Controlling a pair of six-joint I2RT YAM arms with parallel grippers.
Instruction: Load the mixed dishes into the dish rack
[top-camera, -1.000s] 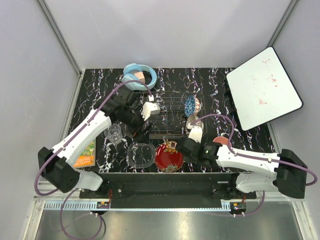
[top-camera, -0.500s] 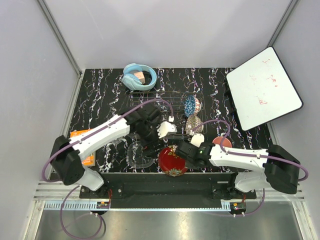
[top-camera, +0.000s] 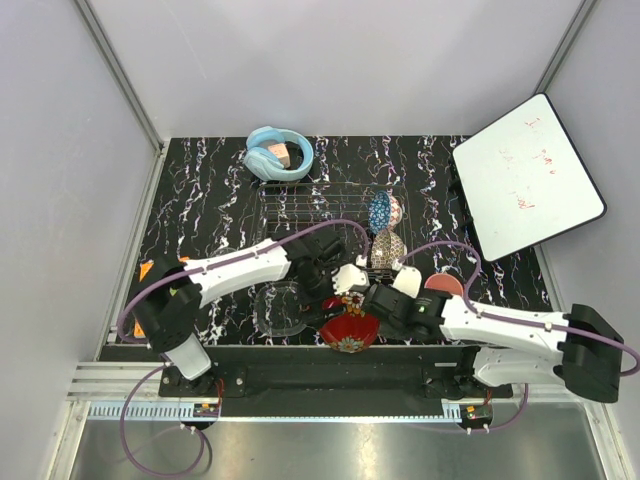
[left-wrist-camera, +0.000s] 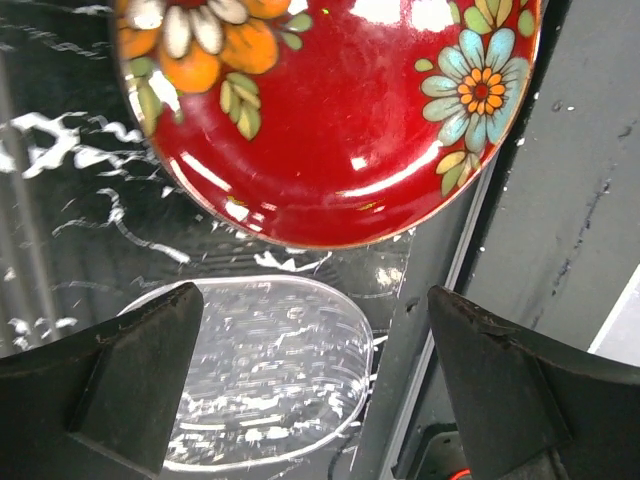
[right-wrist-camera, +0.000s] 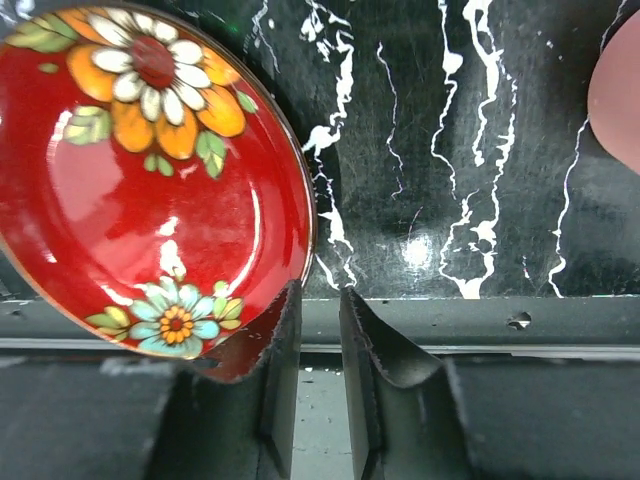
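Note:
The red floral plate (top-camera: 350, 330) lies at the table's near edge, its rim reaching over the grey front rail (right-wrist-camera: 480, 320). My right gripper (top-camera: 372, 298) is at that rim. Its jaws stand narrowly apart with nothing between them (right-wrist-camera: 320, 295), and the left finger overlaps the plate (right-wrist-camera: 150, 170). My left gripper (top-camera: 345, 280) hangs wide open (left-wrist-camera: 315, 300) between the plate (left-wrist-camera: 330, 120) and the clear glass bowl (left-wrist-camera: 270, 370). The dish rack (top-camera: 320, 205) holds the blue bowl (top-camera: 380, 209) and the beige bowl (top-camera: 388, 246). The pink cup (top-camera: 443, 283) stands to the right.
Light-blue headphones (top-camera: 280, 155) lie behind the rack. A white board (top-camera: 525, 175) leans at the back right. An orange packet (top-camera: 146, 270) shows at the left edge. The left arm (top-camera: 240, 268) stretches across the table's left half.
My left arm swung from the rack down and right to the plate. The plate slid toward the near edge. The right jaws went from shut to slightly apart.

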